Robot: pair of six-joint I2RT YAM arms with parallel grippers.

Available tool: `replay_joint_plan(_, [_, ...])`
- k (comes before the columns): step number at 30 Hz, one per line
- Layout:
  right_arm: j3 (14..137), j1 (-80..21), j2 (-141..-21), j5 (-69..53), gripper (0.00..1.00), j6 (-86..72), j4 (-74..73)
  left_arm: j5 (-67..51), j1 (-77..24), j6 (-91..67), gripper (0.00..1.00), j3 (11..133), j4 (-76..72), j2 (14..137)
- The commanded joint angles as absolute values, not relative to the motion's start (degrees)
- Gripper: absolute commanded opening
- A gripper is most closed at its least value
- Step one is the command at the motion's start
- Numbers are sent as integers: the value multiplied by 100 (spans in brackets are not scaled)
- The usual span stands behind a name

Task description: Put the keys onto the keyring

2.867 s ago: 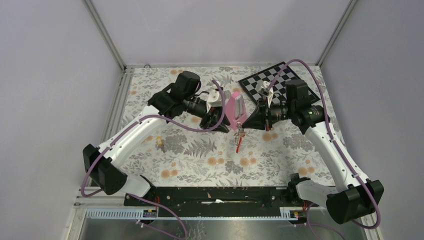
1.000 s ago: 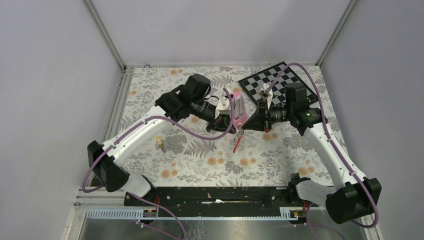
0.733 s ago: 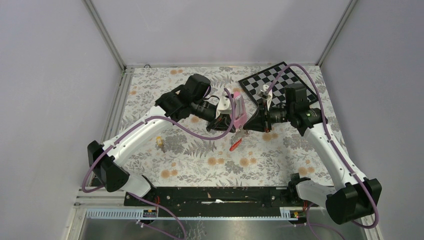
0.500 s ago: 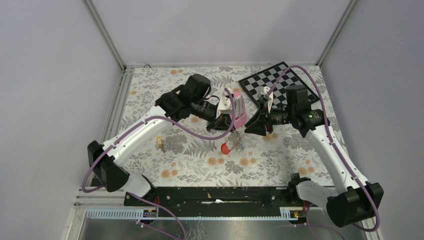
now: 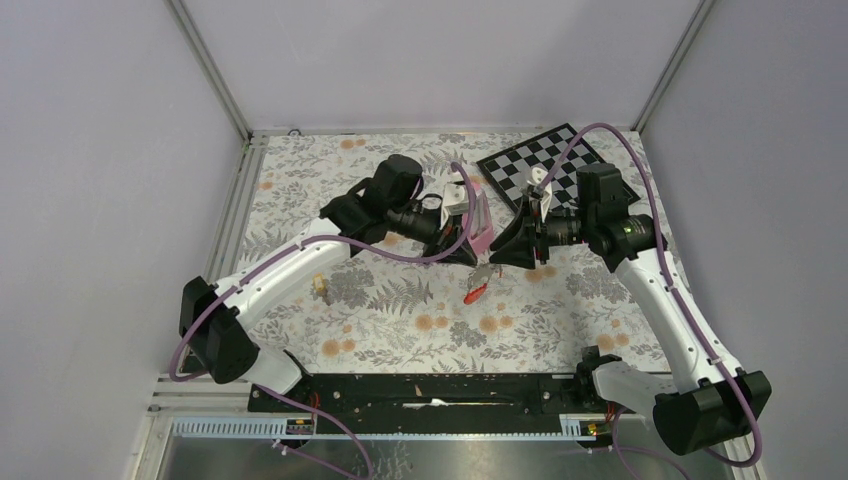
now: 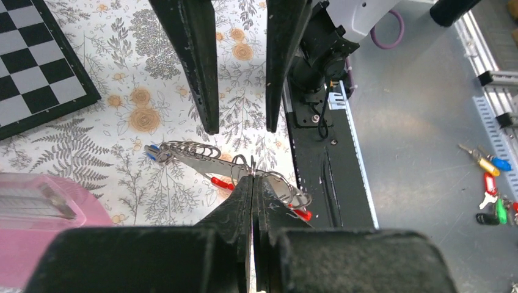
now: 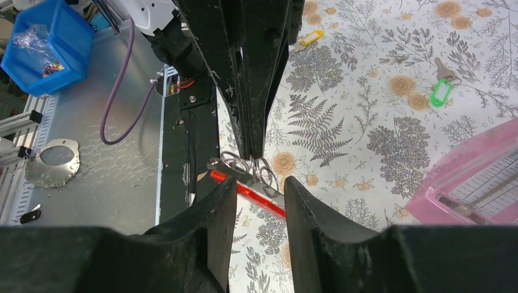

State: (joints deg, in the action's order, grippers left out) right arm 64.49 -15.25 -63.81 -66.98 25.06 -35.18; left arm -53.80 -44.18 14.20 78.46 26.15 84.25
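Note:
The keyring (image 5: 478, 284), a grey loop with a red bar, hangs tilted well above the floral table. My left gripper (image 6: 253, 177) is shut on a thin wire ring threaded on the keyring (image 6: 201, 160), which carries several more rings and a blue-tagged key (image 6: 151, 152). My right gripper (image 7: 259, 182) stands open, its jaws short of the red bar (image 7: 256, 195). From above, the left gripper (image 5: 462, 252) and the right gripper (image 5: 503, 254) face each other over the keyring.
A pink pyramid (image 5: 478, 216) stands right behind the grippers, and a chessboard (image 5: 545, 165) lies at the back right. A yellow-tagged key (image 5: 320, 287) lies on the table's left, a green-tagged key (image 7: 440, 93) further off. Loose keys (image 6: 490, 183) lie on the metal bench.
The right gripper opened and let go of the keyring. The keyring dropped and swung, and now hangs from the left gripper alone.

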Motion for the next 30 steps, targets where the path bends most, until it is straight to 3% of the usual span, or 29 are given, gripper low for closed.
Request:
replay_joint_plan(1, [6339, -1496, -6384, -6892, 41, 2327, -3232, -5537, -4395, 578, 0, 7689, 1617, 8407])
replay_joint_plan(13, [5900, -1494, -6400, -6857, 41, 2176, -2906, -5493, -4394, -165, 0, 7406, 929, 8563])
replay_joint_plan(20, [5789, -1505, -6410, -6812, 30, 2135, -2813, -5501, -4395, -228, 0, 7358, 860, 8585])
replay_joint_plan(30, [5680, -1494, -6411, -6734, 23, 2039, -2643, -5604, -4394, -158, 0, 7157, 745, 8528])
